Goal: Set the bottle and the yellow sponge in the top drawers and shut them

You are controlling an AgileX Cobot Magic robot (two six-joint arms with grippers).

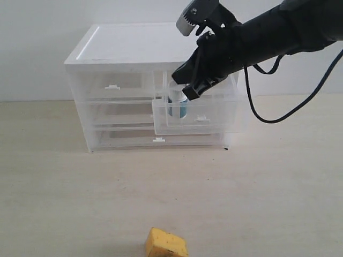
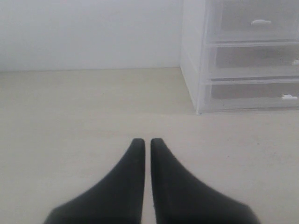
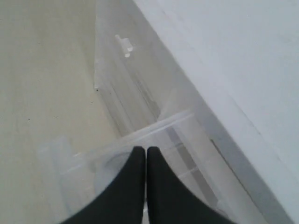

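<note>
The bottle stands in the pulled-out right top drawer, with the right gripper just above it, jaws together and empty. The left gripper is likewise pressed together. The sponge lies on the table; it is likely light and squashy, best pinched across its flat sides.

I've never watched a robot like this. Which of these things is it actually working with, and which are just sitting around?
Part of the job:
- bottle, standing in the open top right drawer
- yellow sponge, on the table
- top left drawer, closed

Just there:
- two full-width lower drawers
- black cable
</note>
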